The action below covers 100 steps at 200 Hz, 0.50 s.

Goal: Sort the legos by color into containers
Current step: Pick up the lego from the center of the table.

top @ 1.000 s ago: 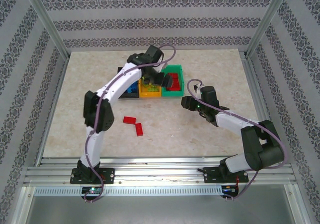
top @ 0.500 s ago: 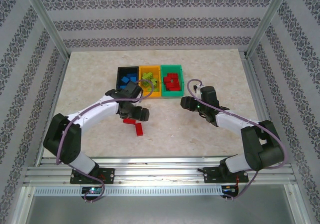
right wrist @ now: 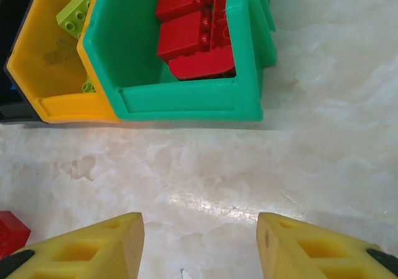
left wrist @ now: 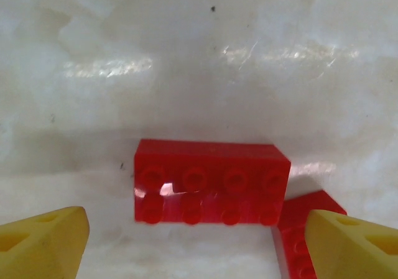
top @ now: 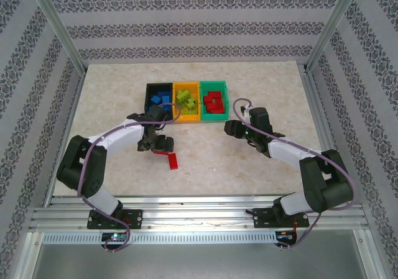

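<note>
L: left gripper (left wrist: 196, 240) jaws wide, straddling red brick (left wrist: 211, 182) on table (left wrist: 186, 43), no contact | R: right gripper (right wrist: 199, 249) part-open, empty, near green bin (right wrist: 186, 99)

Marble table (top: 267, 92): containers (top: 186, 119), red legos (top: 172, 161)

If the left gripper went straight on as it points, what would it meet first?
Most likely the red brick on the table, centred ahead of the open left gripper; a second red brick lies just off to one side. Depth is unclear.
</note>
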Tool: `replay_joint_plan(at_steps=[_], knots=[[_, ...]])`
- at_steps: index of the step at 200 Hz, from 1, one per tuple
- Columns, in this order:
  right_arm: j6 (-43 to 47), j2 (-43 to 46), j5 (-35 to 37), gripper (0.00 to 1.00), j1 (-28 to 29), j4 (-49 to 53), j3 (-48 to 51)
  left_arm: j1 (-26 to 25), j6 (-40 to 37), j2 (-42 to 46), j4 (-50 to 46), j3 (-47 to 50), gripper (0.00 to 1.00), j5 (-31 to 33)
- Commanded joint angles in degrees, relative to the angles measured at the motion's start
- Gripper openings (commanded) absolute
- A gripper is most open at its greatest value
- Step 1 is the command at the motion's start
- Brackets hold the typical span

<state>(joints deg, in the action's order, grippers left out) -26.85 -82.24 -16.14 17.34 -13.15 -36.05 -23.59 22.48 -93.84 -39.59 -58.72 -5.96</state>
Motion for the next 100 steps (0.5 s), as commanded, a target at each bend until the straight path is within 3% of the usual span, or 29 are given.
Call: replay_joint_plan(at_steps=[1, 59, 100], knots=[[0.3, -0.4, -0.7, 0.52, -0.5, -0.9, 0.1, 0.1, -3.3, -3.2, -1.1, -3.4, 0.88, -2.1], [0.4, -0.5, -0.6, 0.52, -0.4, -0.8, 0.0, 0.1, -3.8, -6.4, -2.0, -3.4, 0.79, -0.6], [0.3, -0.7, -0.9, 0.52, -0.4, -0.9, -0.1, 0.1, -3.7, -5.4, -0.9, -2.6, 0.59, -1.3]])
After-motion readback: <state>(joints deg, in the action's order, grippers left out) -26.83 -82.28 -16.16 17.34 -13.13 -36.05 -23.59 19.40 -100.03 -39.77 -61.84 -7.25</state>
